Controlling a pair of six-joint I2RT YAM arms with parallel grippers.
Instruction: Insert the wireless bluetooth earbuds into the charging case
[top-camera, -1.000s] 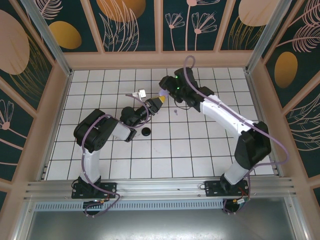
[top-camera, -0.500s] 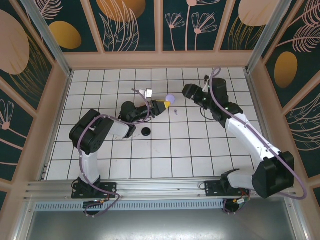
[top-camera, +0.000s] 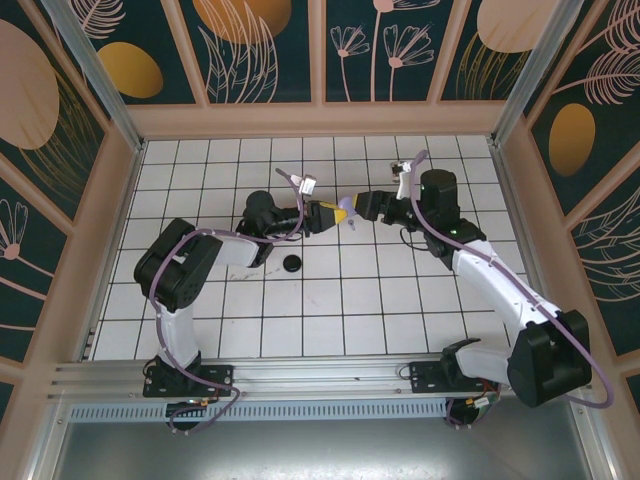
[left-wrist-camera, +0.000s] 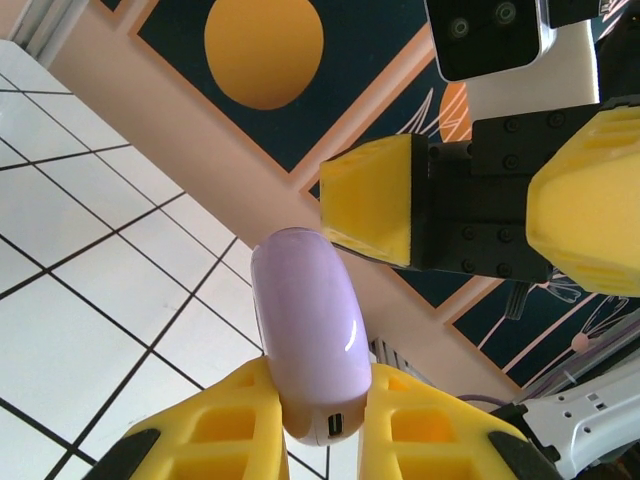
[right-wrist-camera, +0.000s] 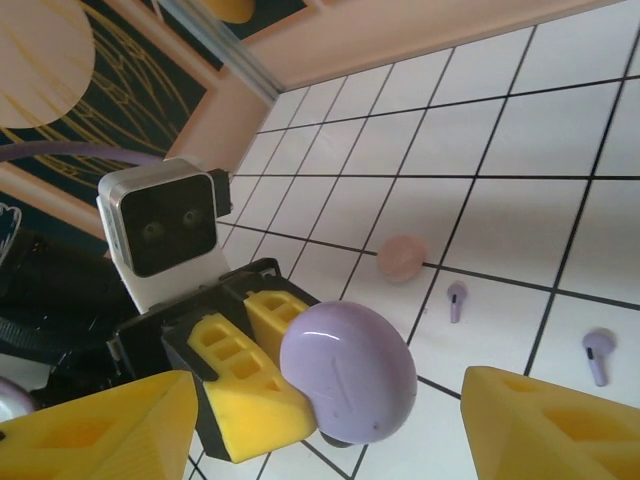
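My left gripper (top-camera: 338, 211) is shut on a lilac charging case (top-camera: 346, 209), holding it up above the tiles at mid-table. In the left wrist view the closed case (left-wrist-camera: 305, 335) stands edge-on between my yellow fingers (left-wrist-camera: 225, 425), port end down. My right gripper (top-camera: 364, 206) faces it from the right, open, its jaws on either side of the case (right-wrist-camera: 348, 372) without touching it. Two lilac earbuds (right-wrist-camera: 456, 300) (right-wrist-camera: 596, 356) lie on the white tiles beyond the case.
A pale pink round case (right-wrist-camera: 402, 256) lies on the tiles near the earbuds. A black case (top-camera: 293, 263) sits on the floor below the left arm's wrist. Wooden walls (top-camera: 320, 120) ring the tiled floor.
The right arm swung out to the right, then brought its open gripper back to face the lilac case. The left gripper carried the case slightly right.
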